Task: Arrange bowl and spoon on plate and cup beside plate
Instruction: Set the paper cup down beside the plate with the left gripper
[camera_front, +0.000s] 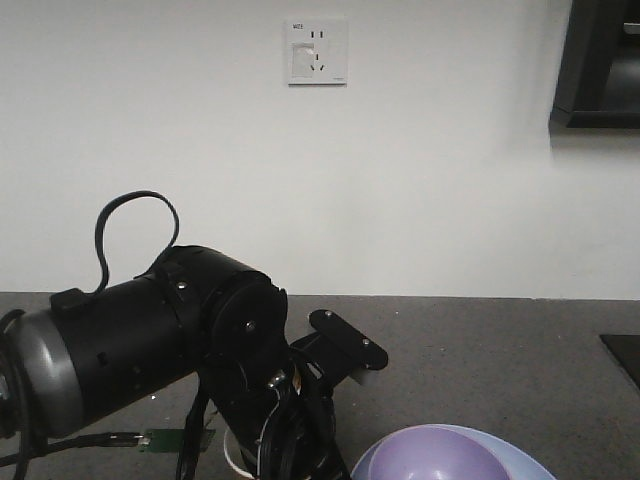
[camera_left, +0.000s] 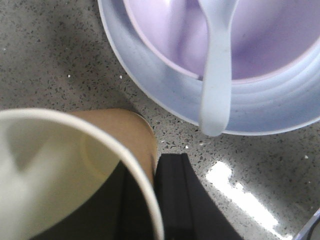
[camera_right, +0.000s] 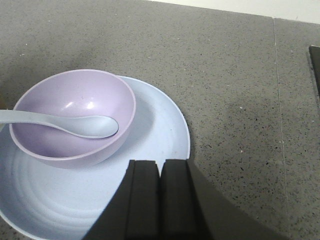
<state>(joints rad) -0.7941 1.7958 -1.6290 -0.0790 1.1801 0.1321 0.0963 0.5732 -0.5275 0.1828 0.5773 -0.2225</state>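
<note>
The lavender bowl sits on the pale blue plate, left of its centre. The pale spoon lies in the bowl with its handle out over the left rim. My right gripper is shut with nothing in it, over the plate's near right part. In the left wrist view the brown paper cup stands on the counter right beside the plate, with the bowl and spoon beyond. My left gripper is shut on the cup's wall, one finger inside and one outside.
The counter is speckled grey stone with a seam on the right. A dark flat object lies at the far right edge. In the front view my left arm fills the lower left, before a white wall with a socket.
</note>
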